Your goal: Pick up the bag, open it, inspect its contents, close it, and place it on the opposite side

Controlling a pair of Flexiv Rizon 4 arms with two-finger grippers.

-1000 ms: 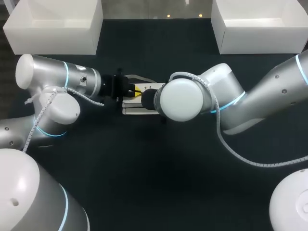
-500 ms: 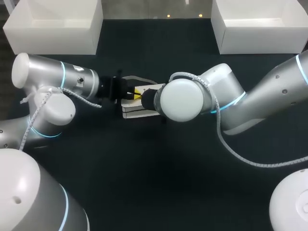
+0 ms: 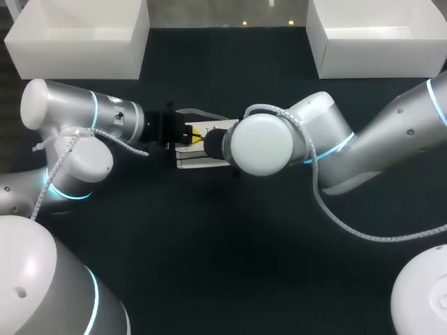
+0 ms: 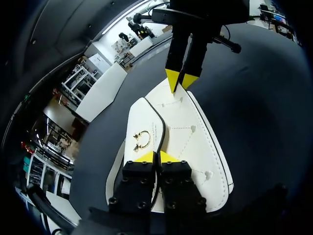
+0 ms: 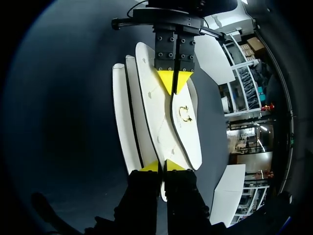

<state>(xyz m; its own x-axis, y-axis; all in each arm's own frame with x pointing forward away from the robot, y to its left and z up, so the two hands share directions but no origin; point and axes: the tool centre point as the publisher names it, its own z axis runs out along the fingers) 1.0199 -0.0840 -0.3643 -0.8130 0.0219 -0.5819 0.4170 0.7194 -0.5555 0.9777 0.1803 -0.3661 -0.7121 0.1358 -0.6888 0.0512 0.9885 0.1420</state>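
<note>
The white, smooth, stitched bag point(image 3: 190, 161), with a rounded flap and a gold ring clasp point(image 4: 142, 140), is stretching out just 11 o'clock of the matte dark bench's point(image 3: 230, 265) centre. The left jaws are clenching its 9 o'clock edge and the right jaws its 3 o'clock edge.

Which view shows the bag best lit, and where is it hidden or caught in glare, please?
Head view: the bag mostly hidden beneath the right arm, which catches bright highlights. Left wrist view, best: bag evenly lit, white against the dark table, no glare. Right wrist view: likewise even, its dark edging plain.
</note>
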